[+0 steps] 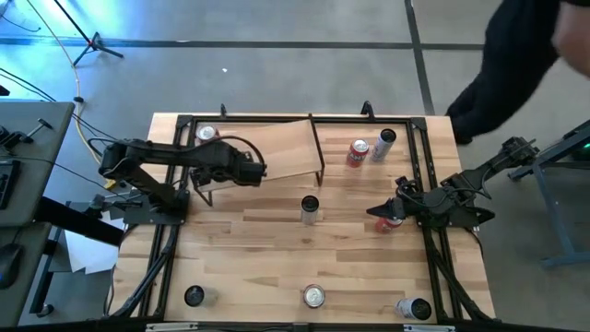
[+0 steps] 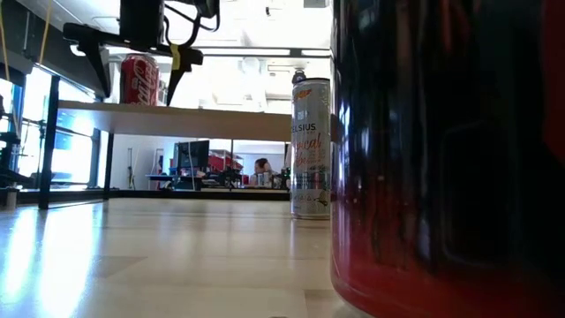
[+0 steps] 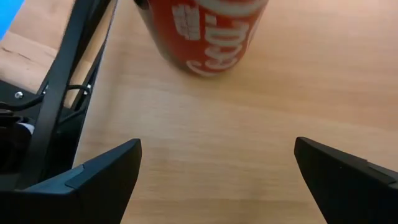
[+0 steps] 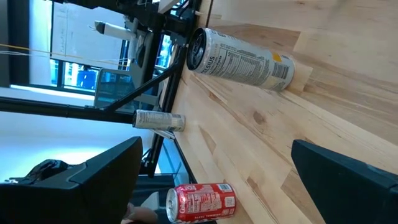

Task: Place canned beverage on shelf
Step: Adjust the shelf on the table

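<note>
A red canned beverage (image 1: 206, 135) (image 3: 205, 31) stands upright on its base on the shelf (image 1: 277, 148), a pale board with thin black posts at the table's far left. It also shows in the low view, on the shelf board (image 2: 139, 79). My left gripper (image 1: 251, 171) (image 3: 217, 174) hovers open above the shelf's bare wood, tilted down, with its fingers short of the can and nothing between them. At the table's right side my right gripper (image 1: 380, 214) (image 4: 217, 180) waits open and holds nothing. A red can (image 1: 394, 222) shows just beside it.
More cans stand on the plank table: a slim one at the centre (image 1: 310, 208) (image 2: 311, 146), two at the far right (image 1: 358, 152) (image 1: 385, 143), and three along the near edge (image 1: 194, 296) (image 1: 314, 296) (image 1: 414, 309). A person in dark clothes (image 1: 516, 65) stands beyond the far right corner.
</note>
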{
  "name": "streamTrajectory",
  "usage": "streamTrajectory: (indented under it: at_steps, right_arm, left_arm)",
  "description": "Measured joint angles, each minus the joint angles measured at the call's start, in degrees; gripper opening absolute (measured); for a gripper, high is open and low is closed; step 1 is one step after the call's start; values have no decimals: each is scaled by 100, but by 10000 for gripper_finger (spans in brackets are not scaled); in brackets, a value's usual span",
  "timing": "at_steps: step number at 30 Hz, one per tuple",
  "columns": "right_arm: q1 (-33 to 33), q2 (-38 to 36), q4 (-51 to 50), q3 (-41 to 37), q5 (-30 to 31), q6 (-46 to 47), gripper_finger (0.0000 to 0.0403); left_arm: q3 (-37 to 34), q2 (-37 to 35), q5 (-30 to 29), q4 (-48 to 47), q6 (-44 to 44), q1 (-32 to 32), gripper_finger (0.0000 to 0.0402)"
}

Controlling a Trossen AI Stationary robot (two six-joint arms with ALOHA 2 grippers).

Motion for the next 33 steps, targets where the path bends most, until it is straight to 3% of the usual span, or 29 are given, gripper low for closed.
streamTrajectory:
  at_steps: [16, 26, 33]
  right_arm:
    - [-1, 1, 0, 0, 1, 0, 400]
    - [0, 0, 0, 0, 0, 0, 400]
    - [-2, 0, -3, 0, 2, 0, 400]
  left_arm:
    - [0, -2, 442, 34, -253, -666, 400]
    - [-717, -35, -130, 391, -710, -828, 400]
    - [-831, -13, -324, 266, -981, -809, 400]
